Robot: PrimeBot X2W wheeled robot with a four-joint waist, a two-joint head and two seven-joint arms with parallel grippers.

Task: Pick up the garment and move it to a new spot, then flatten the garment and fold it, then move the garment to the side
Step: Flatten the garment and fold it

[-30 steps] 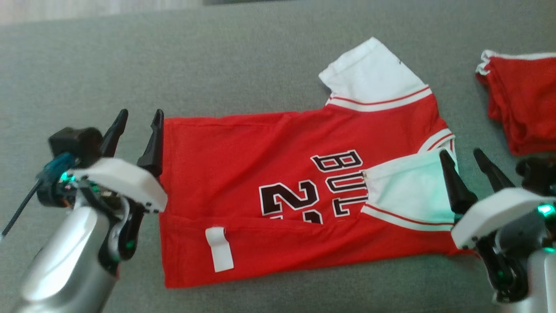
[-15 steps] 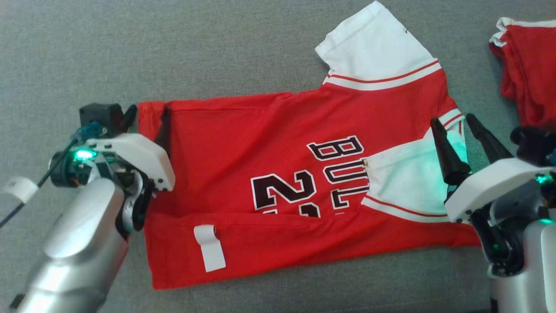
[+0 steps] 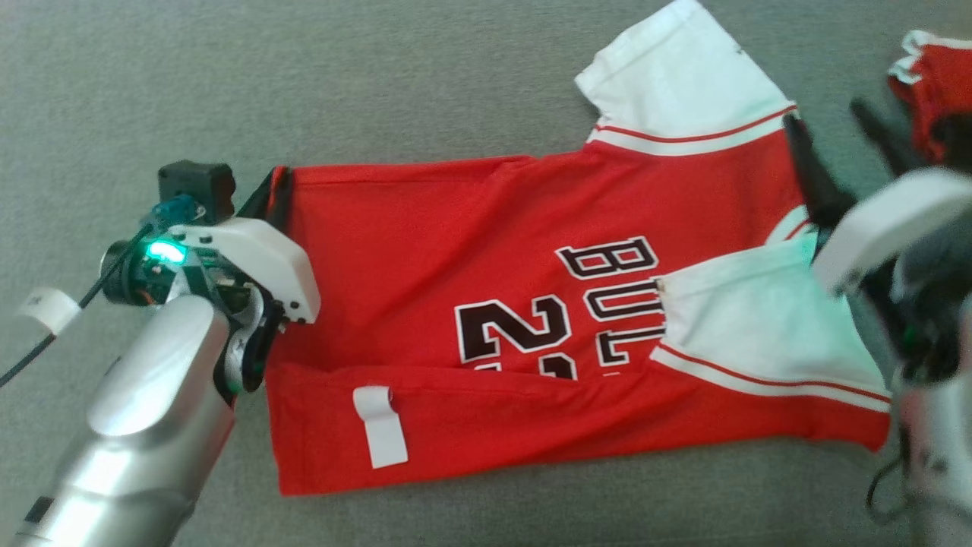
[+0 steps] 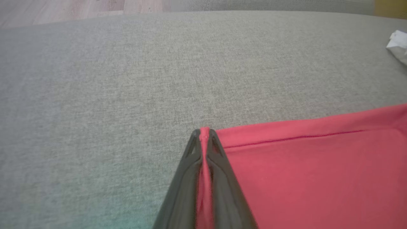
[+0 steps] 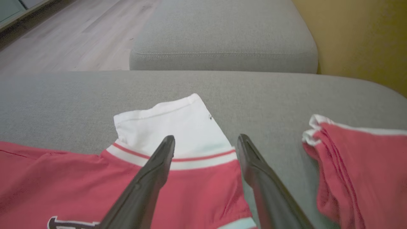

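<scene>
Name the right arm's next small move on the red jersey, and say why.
Probably lower the right gripper and close it on the jersey at the shoulder seam by the white sleeve. The left gripper is shut on the hem corner, while the right one hangs open over the fabric, so only one end is held.

The grey woven-fabric cushion (image 3: pixel 228 76) lies bare to the left of and beyond the red basketball jersey with white sleeves (image 3: pixel 471 251), so there is wide room there. A narrower bare strip runs along the jersey's near edge. On the right, a bunched red garment with white trim (image 3: pixel 938 83) lies near the jersey's far sleeve, with a bare lane between them. The right gripper (image 3: pixel 822 112), fingers apart, stands over that lane's jersey side. The left gripper (image 3: pixel 273 176), fingers pinched on the jersey's far left corner, blocks that corner. In the right wrist view a yellow wall (image 5: pixel 359 38) closes off the cushion's far right.
</scene>
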